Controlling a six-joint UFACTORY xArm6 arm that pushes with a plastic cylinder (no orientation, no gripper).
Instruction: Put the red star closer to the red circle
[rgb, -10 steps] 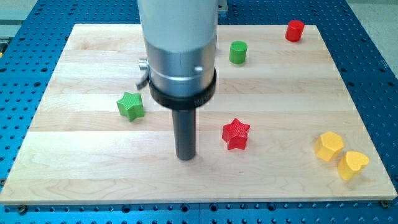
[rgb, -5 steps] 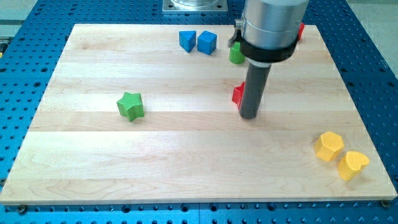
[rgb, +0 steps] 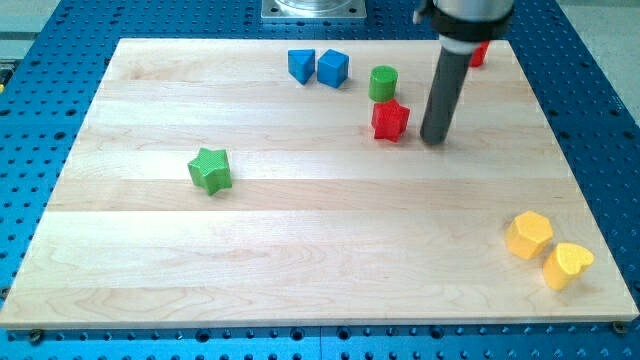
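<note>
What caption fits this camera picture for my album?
My tip stands just right of the red star, below the green cylinder; the red circle peeks behind the rod.

Green star (rgb: 210, 169), green cylinder (rgb: 382, 82), two blue cubes (rgb: 318, 67).

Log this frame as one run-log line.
tip: just right of red star, apart | red star: below green cylinder | red circle: mostly hidden behind rod | task: incomplete

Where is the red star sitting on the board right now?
The red star sits in the upper middle of the view, just below the green cylinder and close to it. My tip is just to its right, with a small gap.
</note>
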